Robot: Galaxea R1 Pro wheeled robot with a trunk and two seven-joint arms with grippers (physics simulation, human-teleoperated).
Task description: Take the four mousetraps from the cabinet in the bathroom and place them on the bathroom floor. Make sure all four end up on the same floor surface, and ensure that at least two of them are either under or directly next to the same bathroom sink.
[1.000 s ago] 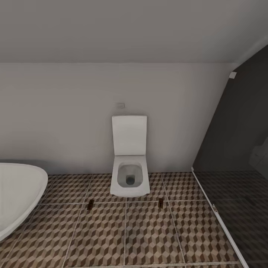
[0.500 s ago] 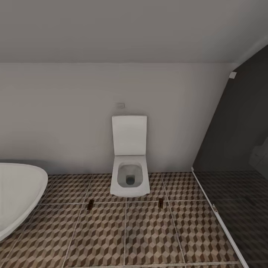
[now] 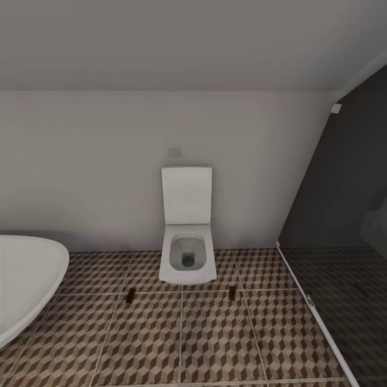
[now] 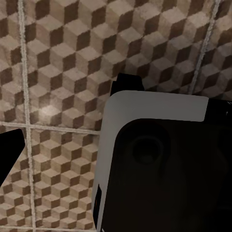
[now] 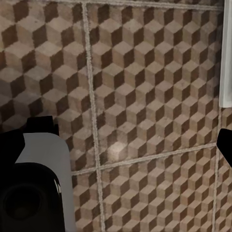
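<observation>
Two mousetraps (image 3: 130, 294) (image 3: 232, 292) seen on bathroom floor (image 3: 215, 344), at 7 and 5 o'clock of toilet (image 3: 187, 258); bathtub (image 3: 27, 279) at 9. Both grippers open and empty.

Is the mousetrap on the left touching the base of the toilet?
Apart. In the head view, the left mousetrap lies on the bathroom floor with patterned tile showing between it and the toilet.
</observation>
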